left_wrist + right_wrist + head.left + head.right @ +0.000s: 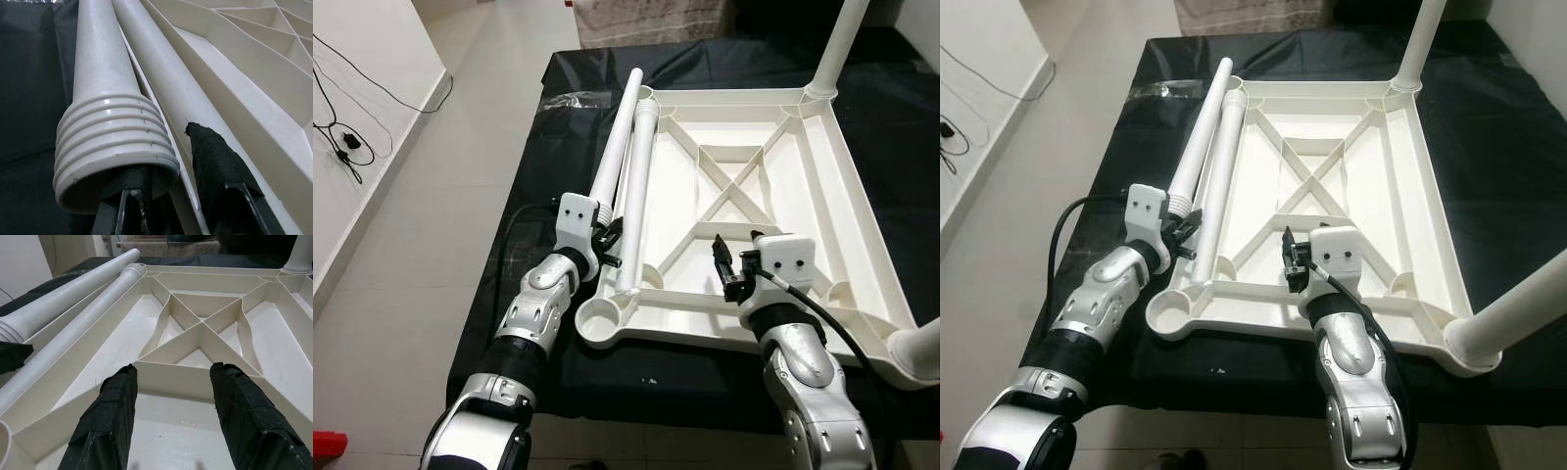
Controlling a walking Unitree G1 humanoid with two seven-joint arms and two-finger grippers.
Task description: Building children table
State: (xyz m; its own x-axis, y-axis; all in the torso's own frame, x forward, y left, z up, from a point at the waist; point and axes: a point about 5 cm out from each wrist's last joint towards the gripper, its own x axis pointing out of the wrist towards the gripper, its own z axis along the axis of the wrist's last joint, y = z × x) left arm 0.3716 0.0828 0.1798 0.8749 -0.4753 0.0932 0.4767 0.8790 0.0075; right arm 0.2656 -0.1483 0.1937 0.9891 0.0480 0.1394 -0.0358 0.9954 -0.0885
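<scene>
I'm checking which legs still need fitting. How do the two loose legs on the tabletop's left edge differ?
The outer leg has its ribbed, threaded end toward the robot, with one finger of the left gripper inside its open mouth; the inner leg shows no thread there. The outer leg is tilted; the inner leg lies along the upturned tabletop. Both are white tubes, unattached.

No readable text

The white plastic tabletop (822, 211), its loose legs (619, 137) and the black cover (901, 117) under them carry no legible letters, numbers, labels or brand marks.
</scene>
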